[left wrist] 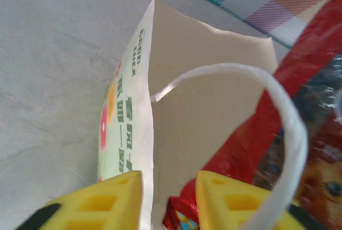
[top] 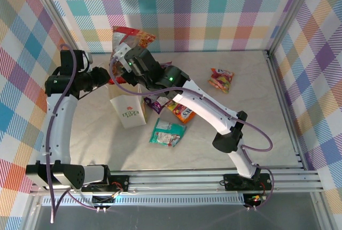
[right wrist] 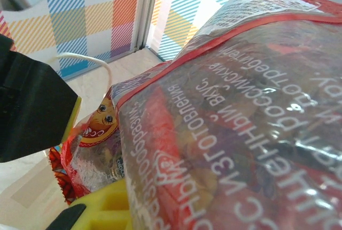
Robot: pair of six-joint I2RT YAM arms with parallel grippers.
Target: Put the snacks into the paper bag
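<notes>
Step in hand: loading the first of the snacks, by the look of it; I cannot see into the paper bag (top: 130, 111) to rule out one already inside.
Right gripper (top: 128, 59): pressed tight on the large red packet (top: 134, 37), holding it raised just behind and above the bag's mouth.
Left gripper (left wrist: 170, 179): its yellow fingers straddle the bag's side wall at the rim. They are closing but not yet clamped on the paper.
Paper bag: stands upright on the counter (top: 256, 128) with its mouth open. One cord handle (left wrist: 288, 118) arches over the opening.
Other snacks: a purple packet (top: 154, 103) lies just right of the bag, and an orange-red packet (top: 184, 111) beyond it. A teal-green packet (top: 167, 132) is right of the bag and nearer the arm bases. A small red-yellow packet (top: 220, 79) lies well to the right.
Next move calls for: tipping the packet's lower edge into the mouth, clear of the handle, while the bag wall is kept steady.
Counter: pale, marbled, smooth.
Room: plaid walls (top: 214, 6) enclose it behind the bag and to both sides.
</notes>
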